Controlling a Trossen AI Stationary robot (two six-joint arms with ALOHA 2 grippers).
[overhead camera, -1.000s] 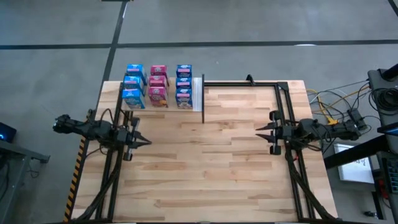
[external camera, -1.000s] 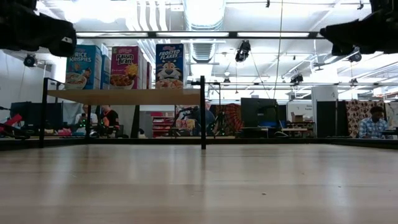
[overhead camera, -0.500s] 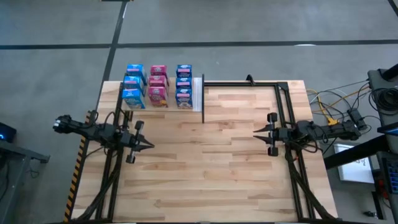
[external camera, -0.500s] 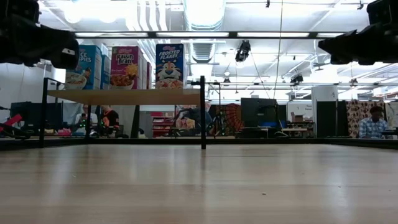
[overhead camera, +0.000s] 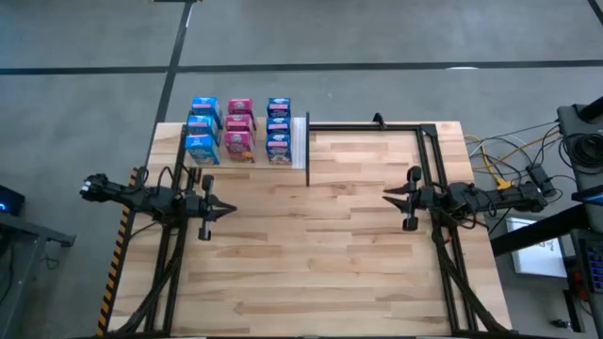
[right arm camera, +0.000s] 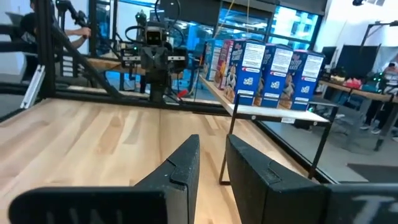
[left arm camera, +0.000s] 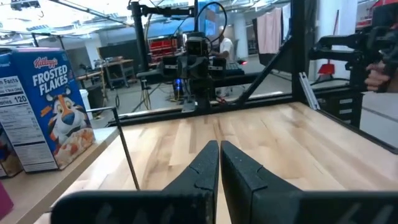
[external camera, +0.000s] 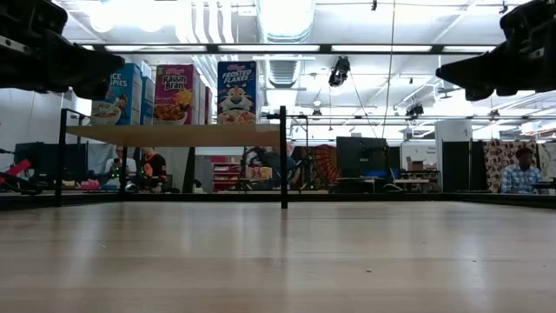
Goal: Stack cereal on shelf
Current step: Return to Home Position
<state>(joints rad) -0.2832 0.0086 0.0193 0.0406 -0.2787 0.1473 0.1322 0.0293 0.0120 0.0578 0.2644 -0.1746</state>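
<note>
Cereal (overhead camera: 237, 130) – nine small printed cardboard boxes stand upright on the shelf (overhead camera: 300, 142) at the desk's far left corner. From above they form three rows of three: blue, pink/magenta, blue. The low view shows glossy fronts reading Rice Krispies, Raisin Bran and Frosted Flakes.

The shelf is a pale, smooth light-wood board raised on thin black posts. A white strip runs along its edge on the side facing the middle of the desk.

The desk (overhead camera: 320, 264) has a top of narrow butcher-block planks with mixed light grain and a matte finish. A black metal frame (overhead camera: 377, 125) runs along its far edge and down the right side.

Left pincer (overhead camera: 230, 209) is held above the left part of the desk, pointing inward and well apart from the shelf. In its wrist view the dark tapered fingers (left arm camera: 202, 165) are pressed together, with only a hairline slit between them and nothing gripped.

Right pincer (overhead camera: 388, 196) is held above the right part of the desk, pointing inward toward the left arm. Its fingers (right arm camera: 183, 163) are flat, matte black and wedge-shaped. They stand slightly spread – a narrow gap shows between the tips, and nothing is held.
</note>
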